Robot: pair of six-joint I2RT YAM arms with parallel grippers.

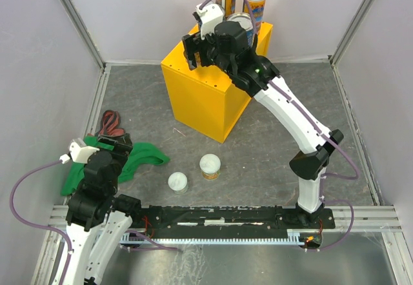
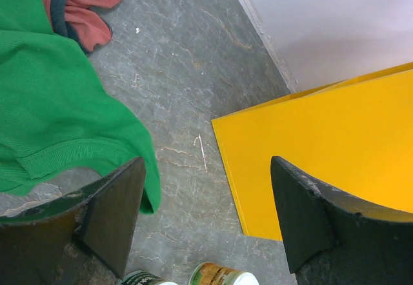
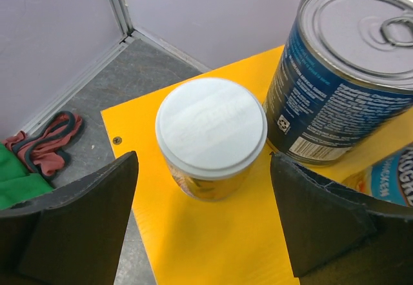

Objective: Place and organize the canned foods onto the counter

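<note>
- Right wrist: right jaws spread wide, straddling short white-lidded can [image 3: 211, 127] on yellow cabinet [image 3: 193, 246], apparently without touching it.
- Left jaws wide open, empty, beside green cloth [image 2: 58, 104].

1. The left arm [image 1: 90, 201] sits folded low at the near left; the left claw [image 2: 208, 169] gapes wide.
2. The right arm [image 1: 290, 111] reaches far and leftward; the right claw [image 3: 205, 169] gapes wide, tilted down.

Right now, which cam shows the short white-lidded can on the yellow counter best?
Right wrist: the short can sits centre frame, lid in full view, upright on the counter beside a blue can. Top external: the right arm hides it. Left wrist: only the counter's side, not this can.
</note>
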